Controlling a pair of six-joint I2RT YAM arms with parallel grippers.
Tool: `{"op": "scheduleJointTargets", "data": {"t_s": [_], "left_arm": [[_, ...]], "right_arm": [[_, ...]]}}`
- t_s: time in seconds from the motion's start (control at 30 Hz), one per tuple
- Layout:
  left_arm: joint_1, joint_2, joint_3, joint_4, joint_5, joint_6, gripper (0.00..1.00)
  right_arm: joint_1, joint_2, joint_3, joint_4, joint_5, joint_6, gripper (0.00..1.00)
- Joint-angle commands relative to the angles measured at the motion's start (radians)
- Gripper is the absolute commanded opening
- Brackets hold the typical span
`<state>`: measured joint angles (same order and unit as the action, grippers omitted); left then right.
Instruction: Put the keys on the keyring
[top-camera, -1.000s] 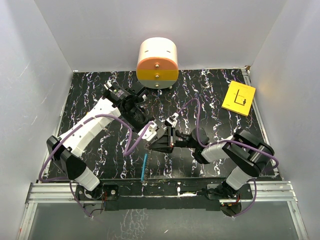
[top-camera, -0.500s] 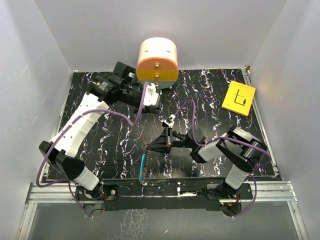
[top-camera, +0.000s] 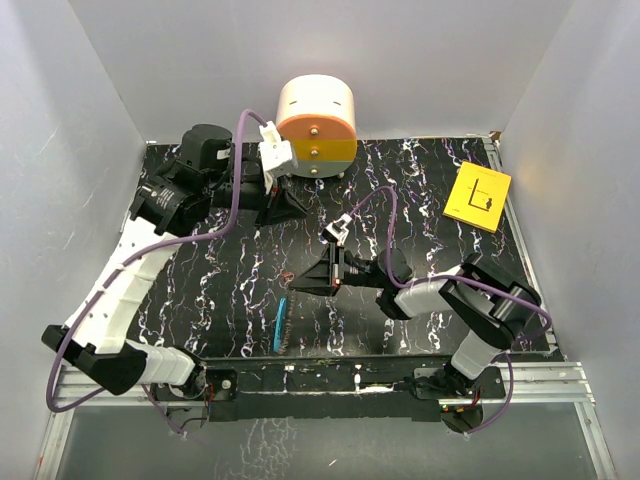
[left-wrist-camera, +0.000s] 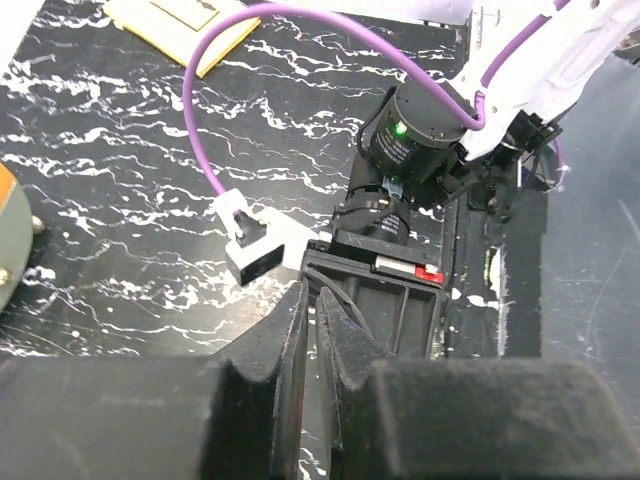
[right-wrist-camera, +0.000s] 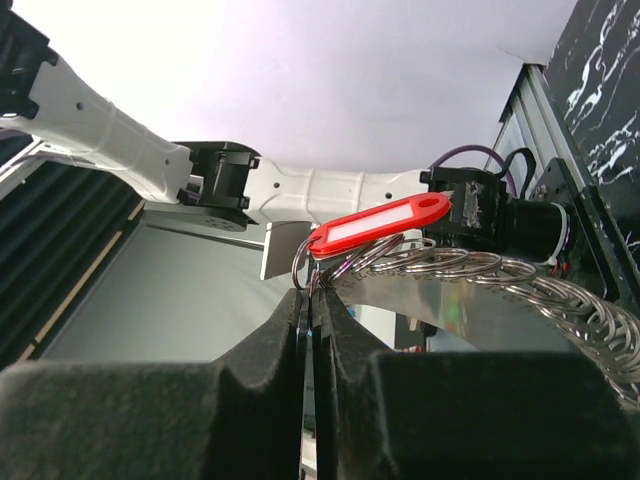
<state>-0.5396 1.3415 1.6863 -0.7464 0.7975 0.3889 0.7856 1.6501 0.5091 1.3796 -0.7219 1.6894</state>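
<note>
My right gripper (top-camera: 298, 287) sits at the table's middle, shut on the keyring. The keyring's blue band and ribbed coil (top-camera: 281, 324) hang from the tips toward the front edge. In the right wrist view the jaws (right-wrist-camera: 314, 300) are shut, the red key (right-wrist-camera: 380, 225) hangs on metal rings just above the tips, and the coil (right-wrist-camera: 530, 280) runs off right. The key shows as a tiny red speck in the top view (top-camera: 286, 275). My left gripper (top-camera: 288, 205) is raised at the back left, shut and empty (left-wrist-camera: 312, 295), well clear of the keyring.
An orange-and-cream drum (top-camera: 315, 125) stands at the back centre, close to the left gripper. A yellow card (top-camera: 478, 196) lies at the back right and shows in the left wrist view (left-wrist-camera: 170, 20). White walls close in on three sides.
My left arm has drawn back from the right gripper to the back left, beside the drum. The right gripper has stayed shut on the keyring, which has shifted slightly left.
</note>
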Motion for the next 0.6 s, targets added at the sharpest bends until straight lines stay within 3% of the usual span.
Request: {"op": "scheduleJointTargets", "data": {"t_s": [0.0,0.1,0.27,0.3,0.37,0.43,0.57], "left_arm": [[0.004,-0.017,-0.034,-0.056,-0.02,-0.191,0.06],[0.005,-0.028,-0.091,-0.066,-0.039,-0.249,0.09],[0.021,-0.077,-0.119,-0.031,-0.109,-0.303,0.35],[0.023,-0.094,-0.125,-0.021,-0.116,-0.314,0.45],[0.026,-0.125,-0.139,-0.015,-0.127,-0.328,0.73],[0.043,-0.141,-0.146,-0.029,-0.111,-0.331,0.76],[0.07,-0.159,-0.147,-0.056,-0.085,-0.317,0.72]], "right_arm": [[0.006,-0.063,0.035,0.442,0.058,-0.093,0.08],[0.005,-0.065,0.052,0.443,0.067,-0.132,0.08],[-0.003,-0.078,0.075,0.443,0.085,-0.184,0.08],[-0.005,-0.082,0.076,0.443,0.093,-0.195,0.08],[-0.014,-0.086,0.082,0.443,0.102,-0.208,0.08],[-0.023,-0.081,0.087,0.442,0.108,-0.212,0.08],[-0.044,-0.065,0.094,0.444,0.129,-0.213,0.08]]}}
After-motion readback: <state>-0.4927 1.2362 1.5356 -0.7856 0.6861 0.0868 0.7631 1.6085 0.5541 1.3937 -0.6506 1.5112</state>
